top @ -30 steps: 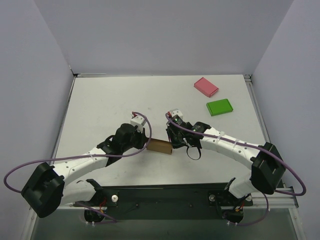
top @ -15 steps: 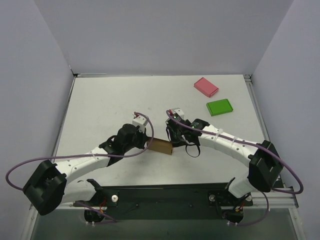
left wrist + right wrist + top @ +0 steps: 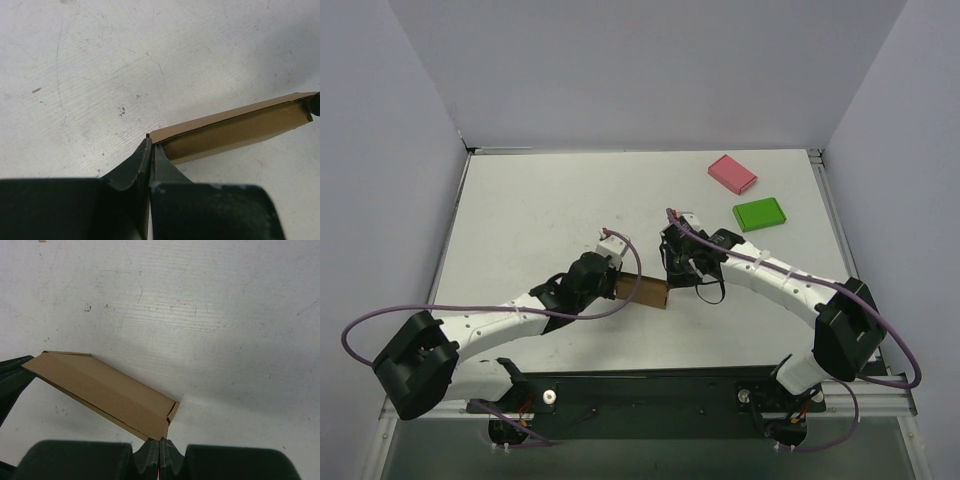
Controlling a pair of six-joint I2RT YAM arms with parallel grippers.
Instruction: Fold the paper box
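The paper box (image 3: pixel 642 291) is a flat brown cardboard piece held up over the middle of the table between my two arms. It crosses the left wrist view as a long strip (image 3: pixel 235 132) and the right wrist view as a slanted slab (image 3: pixel 105 390). My left gripper (image 3: pixel 618 287) is shut on its left end, with a sliver of cardboard showing at the fingertips (image 3: pixel 151 142). My right gripper (image 3: pixel 670 280) is shut at its right corner, where the box edge runs into the closed tips (image 3: pixel 161 441). A small end flap stands slightly ajar there.
A pink flat box (image 3: pixel 732 173) and a green flat box (image 3: pixel 759 214) lie at the back right. The left gripper's dark fingers (image 3: pixel 10 375) show at the left edge of the right wrist view. Walls enclose the white table (image 3: pixel 520 210) on three sides.
The left gripper has closed onto the box's left end. Both wrists and the box have shifted a little to the right.
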